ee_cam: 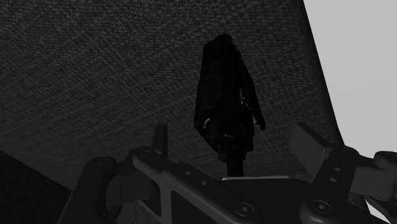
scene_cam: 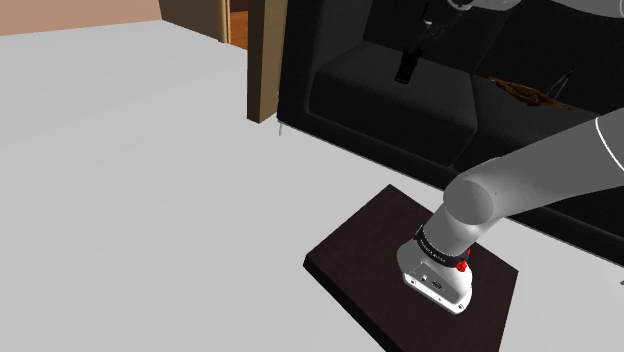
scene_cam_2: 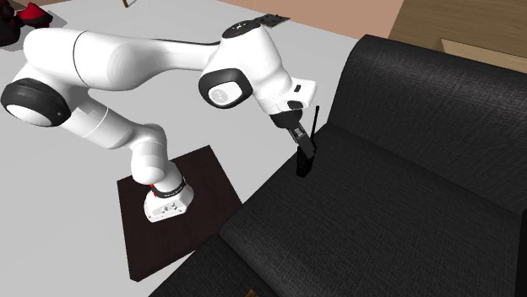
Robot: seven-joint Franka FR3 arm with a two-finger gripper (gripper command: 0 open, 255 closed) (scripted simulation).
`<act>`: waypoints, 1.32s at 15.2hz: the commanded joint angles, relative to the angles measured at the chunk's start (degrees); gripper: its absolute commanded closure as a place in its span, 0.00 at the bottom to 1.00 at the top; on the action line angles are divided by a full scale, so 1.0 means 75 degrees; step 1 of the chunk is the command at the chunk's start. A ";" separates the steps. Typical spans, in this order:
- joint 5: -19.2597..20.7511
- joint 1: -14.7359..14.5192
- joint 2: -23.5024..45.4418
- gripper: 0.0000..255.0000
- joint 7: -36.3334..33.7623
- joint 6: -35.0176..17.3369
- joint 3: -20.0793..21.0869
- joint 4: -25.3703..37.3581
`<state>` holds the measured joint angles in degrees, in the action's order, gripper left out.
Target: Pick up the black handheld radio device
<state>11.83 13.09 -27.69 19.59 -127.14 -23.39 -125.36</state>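
Observation:
The black handheld radio (scene_cam_2: pixel 304 160) stands nearly upright on the seat of a black sofa (scene_cam_2: pixel 397 202), its thin antenna pointing up beside my hand. In the shoulder view the radio (scene_cam: pixel 405 67) is a dark bar over the seat, just under my gripper (scene_cam: pixel 428 28). My gripper (scene_cam_2: pixel 298 135) reaches down onto the radio's upper end. Seen from the wrist, the radio (ee_cam: pixel 226 95) runs away from the hand between the two fingers of my gripper (ee_cam: pixel 232 139). The fingers stand apart on either side of it, with a gap on each side.
The arm's base sits on a dark brown stand (scene_cam: pixel 400 290) right in front of the sofa (scene_cam: pixel 380 110). A wooden post (scene_cam: pixel 265 60) stands by the sofa's end. A brown object (scene_cam: pixel 520 92) lies on the seat toward the shoulder view's right. Light grey floor (scene_cam: pixel 120 180) lies around.

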 commanded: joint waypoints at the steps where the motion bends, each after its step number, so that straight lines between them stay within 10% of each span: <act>1: 0.0023 0.0018 -0.0006 0.00 0.0004 -0.0202 -0.0035 -0.0200; 4: 0.0043 0.0029 -0.0005 0.00 -0.0004 -0.0363 -0.0055 -0.0360; 5: 0.0042 0.0029 -0.0002 1.00 -0.0001 -0.0369 -0.0059 -0.0362; 20: -0.0034 -0.0017 0.0015 1.00 0.0030 0.0245 0.0016 0.0267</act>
<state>11.72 13.06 -27.80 19.69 -126.03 -23.27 -124.31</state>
